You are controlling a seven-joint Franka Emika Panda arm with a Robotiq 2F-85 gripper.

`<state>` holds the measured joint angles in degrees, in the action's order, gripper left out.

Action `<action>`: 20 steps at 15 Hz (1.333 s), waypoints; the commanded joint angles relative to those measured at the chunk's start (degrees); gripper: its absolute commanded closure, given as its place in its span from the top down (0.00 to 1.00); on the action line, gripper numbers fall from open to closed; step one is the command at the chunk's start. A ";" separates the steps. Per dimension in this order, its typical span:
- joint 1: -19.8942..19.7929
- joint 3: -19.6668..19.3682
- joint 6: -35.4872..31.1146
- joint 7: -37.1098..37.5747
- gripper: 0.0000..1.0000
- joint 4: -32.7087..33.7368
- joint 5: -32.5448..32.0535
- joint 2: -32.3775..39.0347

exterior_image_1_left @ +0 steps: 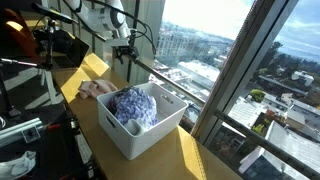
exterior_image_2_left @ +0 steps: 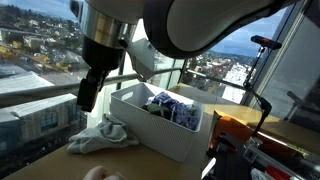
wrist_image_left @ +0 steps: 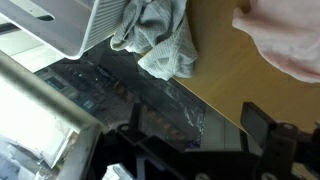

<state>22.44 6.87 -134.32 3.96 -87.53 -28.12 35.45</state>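
Grey cloth [exterior_image_2_left: 105, 135] lies just below wide-spread hand [exterior_image_2_left: 87, 102], w/o contact.

1. Looks like a lab or office high in a tower.
2. Opens through tall framed windows [exterior_image_1_left: 200, 45] onto city rooftops [exterior_image_1_left: 285, 120] far below.
3. Holds a wooden surface [exterior_image_1_left: 88, 68] right against the glass.
4. Carries black stands and cabling [exterior_image_1_left: 35, 55] beside it, plus orange-and-black gear [exterior_image_2_left: 240, 128].

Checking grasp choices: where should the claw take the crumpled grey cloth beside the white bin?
Probably its raised, bunched middle, from straight above: the grey cloth lies slumped on the table right by the white bin, so only its top folds give the open claw something to pinch.
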 commanded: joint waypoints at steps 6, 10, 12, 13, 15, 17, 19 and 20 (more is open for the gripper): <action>-2.12 2.71 2.42 -26.96 1.00 6.27 2.84 9.05; -4.98 2.19 -1.20 -33.68 1.00 0.97 1.58 9.58; -6.28 1.77 -3.28 -36.71 1.00 -0.82 0.46 10.36; -6.98 1.56 -4.40 -38.51 1.00 -1.64 -0.33 10.74; -8.09 0.88 -6.72 -41.68 1.00 -3.13 -2.09 11.57; -8.91 -0.10 -8.95 -44.76 1.00 -4.48 -3.96 12.54; -9.69 -1.02 -11.04 -47.29 1.00 -5.78 -5.40 13.41; -10.15 -1.27 -11.87 -48.20 1.00 -6.43 -5.74 13.75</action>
<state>13.38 6.40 -142.96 -40.94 -92.13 -31.63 48.62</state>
